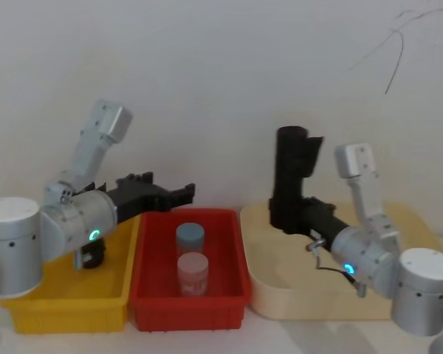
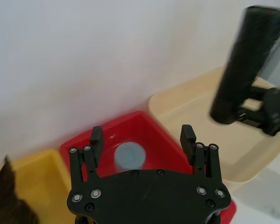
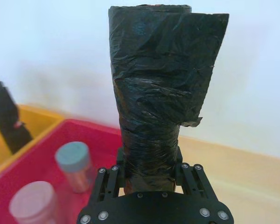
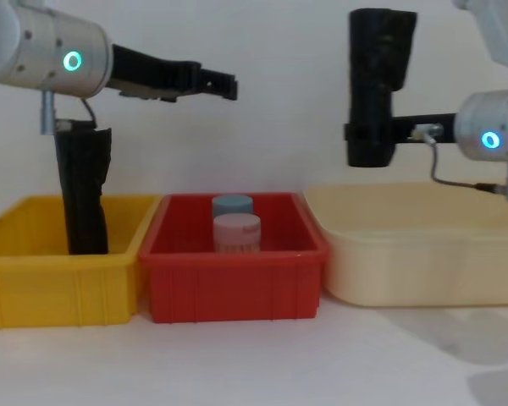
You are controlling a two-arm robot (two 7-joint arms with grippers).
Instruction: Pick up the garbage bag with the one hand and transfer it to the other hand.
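The garbage bag (image 3: 154, 93) — crinkled matt black plastic film; red bin (image 4: 233, 288) smooth, slightly glossy plastic.

Table (image 4: 237, 364): yellow bin (image 4: 59, 288), red bin (image 4: 233, 288), tray (image 4: 423, 275)

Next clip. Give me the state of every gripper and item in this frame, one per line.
Garbage bag: upright, lifted over the beige tray, flap loose near top.
Right gripper: shut on the garbage bag's lower part.
Left gripper: open, holding nothing, above the red bin.
Slim roll: standing in the yellow bin, untouched.
Blue-lid jar: upright, lidded, in the red bin.
Pink-lid jar: upright, lidded, in the red bin.
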